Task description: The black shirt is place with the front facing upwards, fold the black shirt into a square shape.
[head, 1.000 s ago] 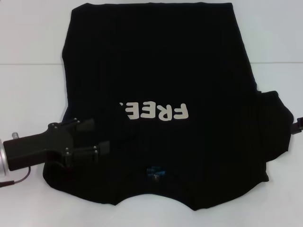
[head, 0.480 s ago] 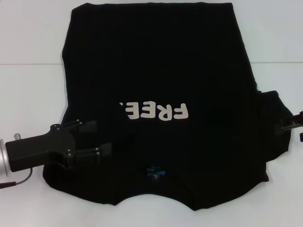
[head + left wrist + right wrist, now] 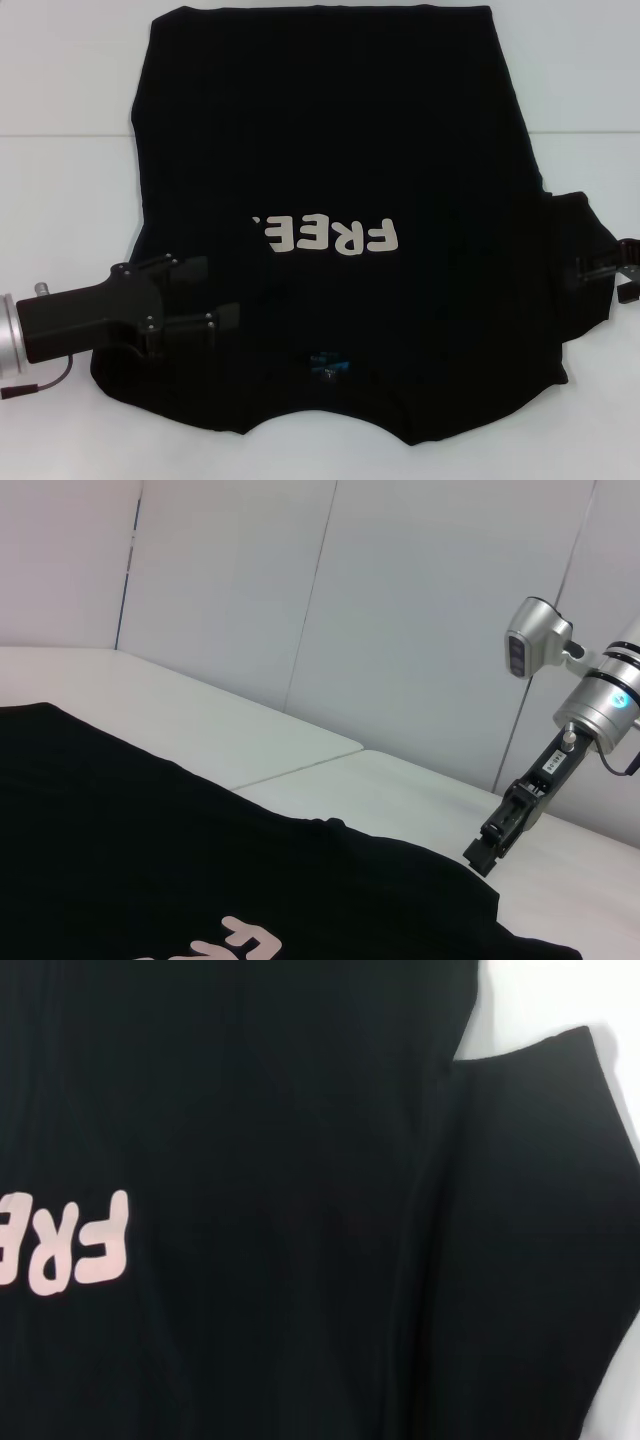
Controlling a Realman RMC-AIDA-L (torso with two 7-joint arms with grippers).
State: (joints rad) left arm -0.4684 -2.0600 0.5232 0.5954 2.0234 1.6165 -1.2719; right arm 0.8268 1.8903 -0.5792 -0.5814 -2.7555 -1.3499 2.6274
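The black shirt (image 3: 340,120) lies spread on the white table (image 3: 60,200), collar toward me. Its cream lettering (image 3: 335,235) faces up, and a small blue mark (image 3: 327,363) sits near the collar. The left side is folded inward over the last letter. My left gripper (image 3: 205,293) hovers open over the folded left shoulder area with nothing between its fingers. At the right edge, my right gripper (image 3: 603,270) is over the outspread right sleeve (image 3: 580,240). The left wrist view shows that right gripper (image 3: 485,855) low, just above the shirt (image 3: 120,830). The right wrist view looks down on the sleeve (image 3: 540,1210).
Bare white table surrounds the shirt on the left, the right and at the near corners. A seam in the tabletop (image 3: 60,134) runs across behind the shirt's middle. White wall panels (image 3: 400,630) stand beyond the table.
My right gripper has come in from the right edge and now reaches over the right sleeve. My left gripper has shifted slightly toward me and stays open.
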